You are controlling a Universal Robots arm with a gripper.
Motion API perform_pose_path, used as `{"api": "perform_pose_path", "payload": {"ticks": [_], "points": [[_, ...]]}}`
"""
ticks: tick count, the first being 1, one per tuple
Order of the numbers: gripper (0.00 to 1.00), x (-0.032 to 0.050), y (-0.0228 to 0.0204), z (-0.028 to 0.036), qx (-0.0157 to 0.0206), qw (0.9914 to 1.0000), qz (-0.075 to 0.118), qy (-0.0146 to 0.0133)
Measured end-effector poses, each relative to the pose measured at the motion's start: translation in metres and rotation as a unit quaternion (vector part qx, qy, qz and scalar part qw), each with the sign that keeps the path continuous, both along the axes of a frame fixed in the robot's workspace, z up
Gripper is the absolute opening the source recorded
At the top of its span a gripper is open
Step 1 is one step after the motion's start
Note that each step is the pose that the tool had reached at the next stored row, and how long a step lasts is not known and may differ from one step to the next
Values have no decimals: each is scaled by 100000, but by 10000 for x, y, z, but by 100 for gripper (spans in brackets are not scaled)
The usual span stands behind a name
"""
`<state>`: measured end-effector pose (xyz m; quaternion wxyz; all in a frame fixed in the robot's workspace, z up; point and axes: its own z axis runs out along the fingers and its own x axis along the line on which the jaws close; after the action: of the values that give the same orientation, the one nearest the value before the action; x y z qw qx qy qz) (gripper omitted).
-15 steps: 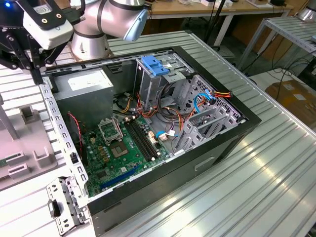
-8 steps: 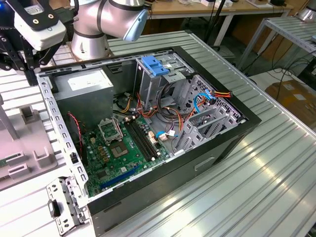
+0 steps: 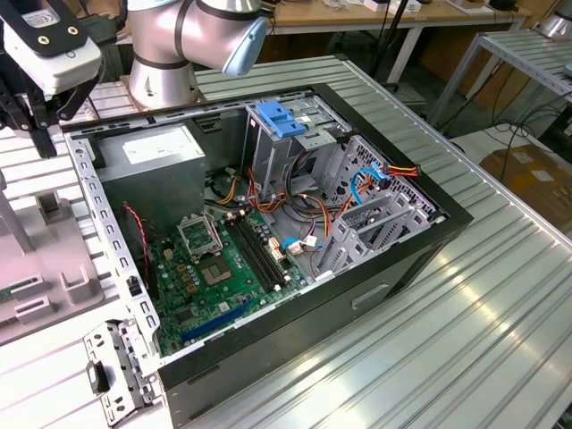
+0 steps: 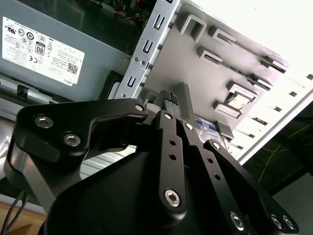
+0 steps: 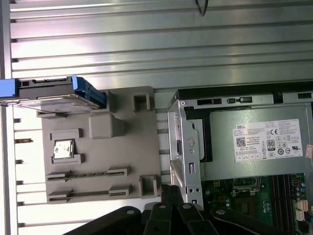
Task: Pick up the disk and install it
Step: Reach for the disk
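Contact with the disk [image 5: 54, 97] has not been made. In the first wrist view you can see it sitting at one end of the grey fixture plate [image 5: 102, 147], silvery face showing and its blue rails [image 5: 90, 93] along the edges. That plate rests on the slatted counter [image 5: 156, 44], just beside the open computer case [image 5: 178, 142] and outside it.

Your end effector [image 5: 171, 190] hangs above the other end of the plate, near the case's corner frame and well apart from the disk. Its black fingertips look pressed together with nothing between them. In the second wrist view the linkages narrow to one slim tip, which agrees with this.

In the exterior view you will find the end effector at the upper left, with its white camera housing [image 3: 49, 40] above the dark fingers. It is over the counter just past the case's corner.

Inside the case, the grey power supply [image 5: 259, 161] with its white label lies nearest the end effector. The green motherboard [image 3: 214, 268] is beside it. Toward the exterior view's right stands the metal drive cage [image 3: 295, 152], topped by a blue plastic bracket [image 3: 281, 121], with orange and blue cables [image 3: 357, 192] looping around it. The arm's silver base [image 3: 192, 40] stands on the counter behind the case.
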<state>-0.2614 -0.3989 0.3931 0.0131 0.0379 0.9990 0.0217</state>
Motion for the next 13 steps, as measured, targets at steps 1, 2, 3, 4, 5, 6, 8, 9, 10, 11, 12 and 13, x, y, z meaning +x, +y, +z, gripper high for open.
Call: {"api": "perform_pose_path", "payload": {"ticks": [1, 2, 3, 4, 5, 6, 8, 9, 10, 11, 12, 13], "points": [[11, -14, 0, 0, -1, 100000, 1, 1], [11, -28, 0, 0, -2, 100000, 1, 1], [11, -44, 0, 0, -1, 100000, 3, 0], [11, -57, 0, 0, -2, 100000, 1, 0], [11, -81, 0, 0, -3, 100000, -1, 1], [11, -93, 0, -1, 0, 100000, 1, 1], [11, -117, 0, -1, -2, 100000, 2, 2], [11, -128, 0, -1, -3, 100000, 4, 2], [11, -143, 0, -1, -1, 100000, 5, 4], [11, -156, 0, -1, -4, 100000, 3, 4], [11, -176, 0, -1, -4, 100000, 2, 4], [11, -196, 0, -2, 0, 100000, 6, 1]]}}
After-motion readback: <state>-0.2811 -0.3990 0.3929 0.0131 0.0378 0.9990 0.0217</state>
